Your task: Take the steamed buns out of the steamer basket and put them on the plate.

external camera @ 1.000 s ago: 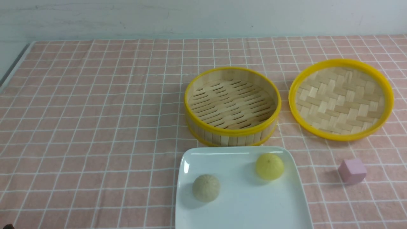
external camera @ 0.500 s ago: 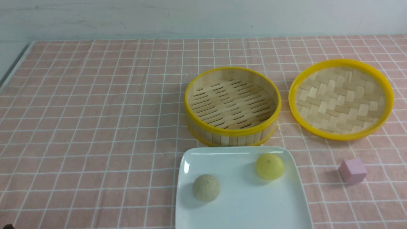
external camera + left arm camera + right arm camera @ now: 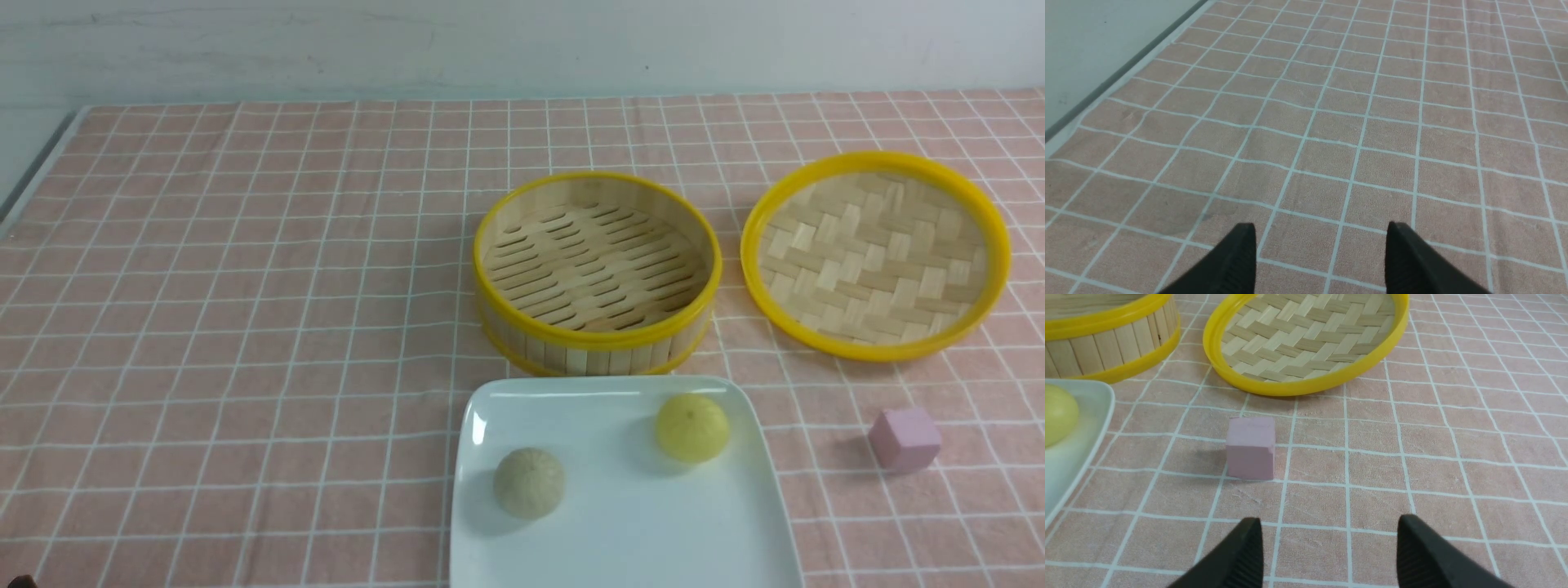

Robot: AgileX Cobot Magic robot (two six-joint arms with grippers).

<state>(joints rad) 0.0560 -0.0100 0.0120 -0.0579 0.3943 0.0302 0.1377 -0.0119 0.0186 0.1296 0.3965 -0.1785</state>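
1. Since the yellow bun [image 3: 692,428] and the beige bun [image 3: 529,483] both lie on the plate [image 3: 620,535] at the worktop's near edge, and the steamer basket [image 3: 596,340] is empty, a stray reach would likely only knock the plate or the pink cube [image 3: 1250,448].
2. Left jaws and right jaws are spread wide, holding and touching nothing.

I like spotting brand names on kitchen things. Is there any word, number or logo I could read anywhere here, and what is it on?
None: no text, number or sign shows in any view.
The steamer basket, lid, plate, yellow bun, beige bun, pink cube and checked cloth are all blank on the sides that show.
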